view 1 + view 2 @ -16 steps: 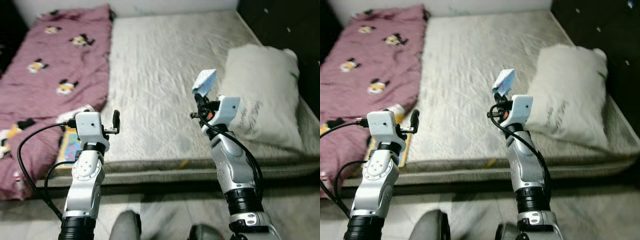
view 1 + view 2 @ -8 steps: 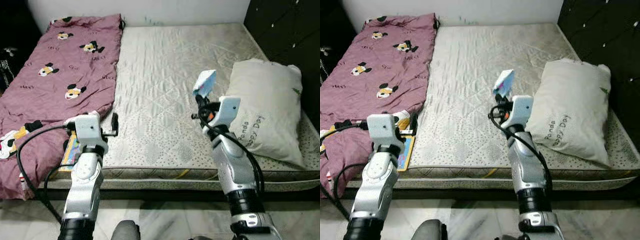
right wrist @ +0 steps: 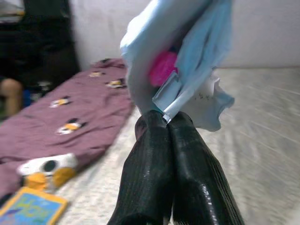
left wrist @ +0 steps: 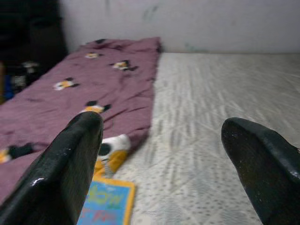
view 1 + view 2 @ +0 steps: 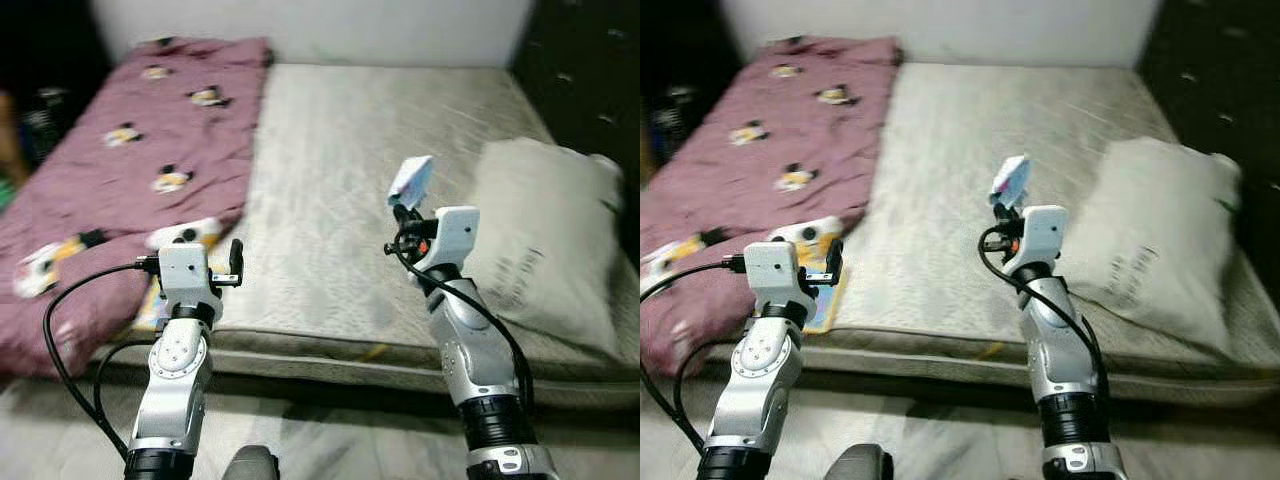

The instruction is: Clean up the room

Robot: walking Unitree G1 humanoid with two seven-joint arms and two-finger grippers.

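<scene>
- Here, one bed (image 5: 340, 180) lies ahead, its grey quilted mattress bare down the middle
- One pillow (image 5: 545, 235) rests on the bed's right side, pale with faint lettering
- One purple blanket (image 5: 130, 190) with small cartoon prints covers the bed's left side
- One colourful book (image 4: 105, 204) lies flat near the bed's front edge, just beside the blanket's lower end
- One white and yellow cartoon print shows at the blanket's edge, just past the book
- One pale blue packet (image 3: 180, 61) with a pink patch is held up above the mattress, between the blanket and the pillow
- The right gripper (image 3: 166, 129) has its jaws pressed together on the packet's lower edge
- The left gripper (image 4: 161, 154) is raised above the bed's front left corner with its jaws spread wide and nothing between them
- Since half a second ago the whole scene has slid to the right and blurred, so the camera has turned; the bed's things lie as they did
- Both arms keep the same pose, the packet still pinched upright
</scene>
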